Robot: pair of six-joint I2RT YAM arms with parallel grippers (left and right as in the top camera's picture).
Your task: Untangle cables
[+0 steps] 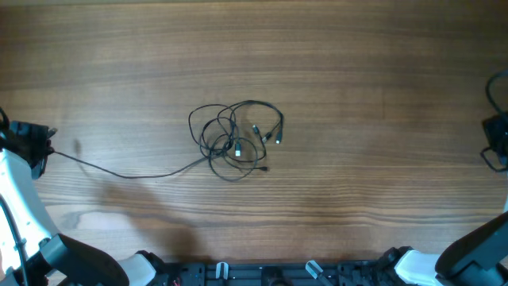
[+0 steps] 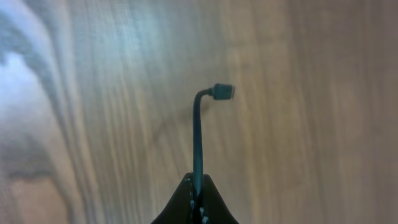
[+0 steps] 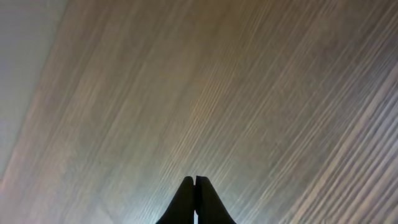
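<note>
Firmly shut, the left claw has its two fingers pinched on one thin black cord. The cord's short free end runs out toward 12 o'clock and bends over toward 3 o'clock into a single small plug. From overhead this claw sits at the table's 9 o'clock edge. The gripped cord trails away from it toward 3 o'clock in one long shallow curve, sloping down through the air to the wood, until it joins the tangle.

The right claw is also closed, its two fingers pressed together with nothing between them and only wood grain beneath. It sits at the 3 o'clock edge, well apart from the tangle.

The cables lie in one heap of loose overlapping loops, a little to the 9 o'clock side of the table's centre. At least three small plug ends show inside it, but the crossings are too fine to count the separate cords.

Two arms frame the scene, the left arm at 8 o'clock and the right arm at 4 o'clock, with dark mounting hardware along the 6 o'clock edge.
</note>
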